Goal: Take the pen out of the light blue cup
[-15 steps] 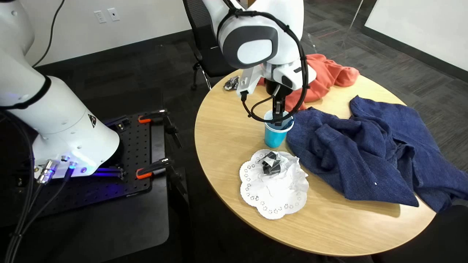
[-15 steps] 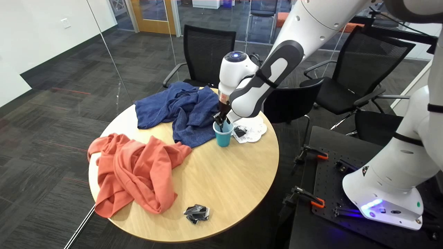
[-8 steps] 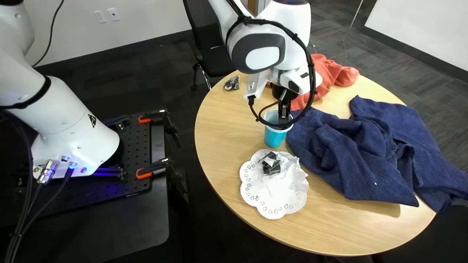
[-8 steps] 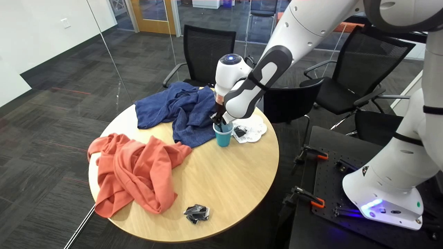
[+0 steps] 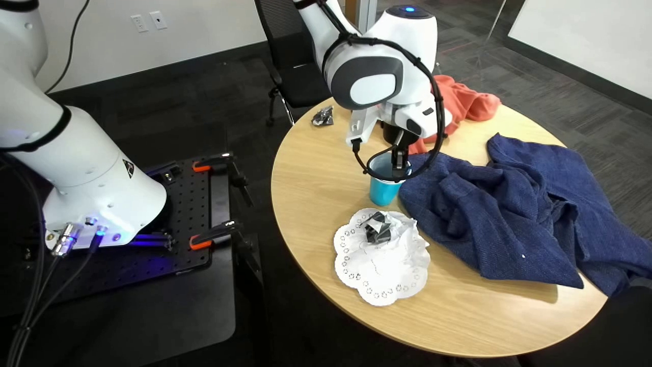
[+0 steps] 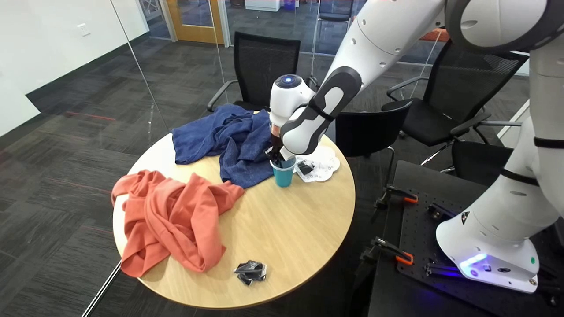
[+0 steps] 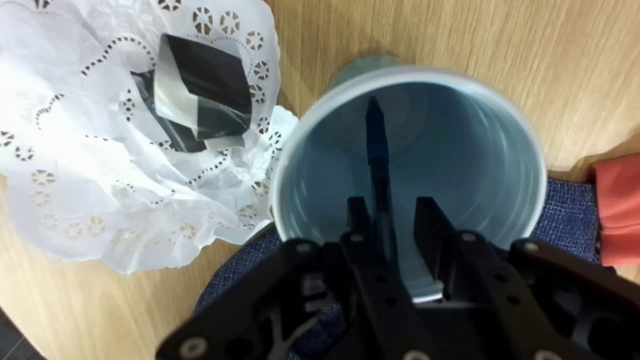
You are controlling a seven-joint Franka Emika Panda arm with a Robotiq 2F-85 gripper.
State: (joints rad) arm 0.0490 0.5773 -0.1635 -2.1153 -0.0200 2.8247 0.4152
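The light blue cup [image 5: 385,191] stands upright on the round table in both exterior views [image 6: 283,177]. In the wrist view I look down into it past its white rim [image 7: 505,107]. A dark blue pen [image 7: 378,142] leans inside the cup. My gripper [image 7: 391,205] is open, with its fingertips inside the cup mouth. The pen lies between the fingers, close beside the left finger in the wrist view, with a gap to the right finger. The pen's near end is hidden by the left finger. The gripper [image 5: 400,171] shows at the cup's rim in both exterior views [image 6: 275,155].
A white doily [image 5: 379,272] with crumpled paper and a black wrapper [image 7: 210,90] lies beside the cup. A dark blue cloth [image 5: 499,219] is close on the other side. A red-orange cloth [image 6: 176,220] and another black wrapper [image 6: 251,271] lie on the table [image 6: 304,229].
The arm has moved down and right in an exterior view, down and left in an exterior view, bringing the gripper lower into the cup. The cup has shifted very slightly.
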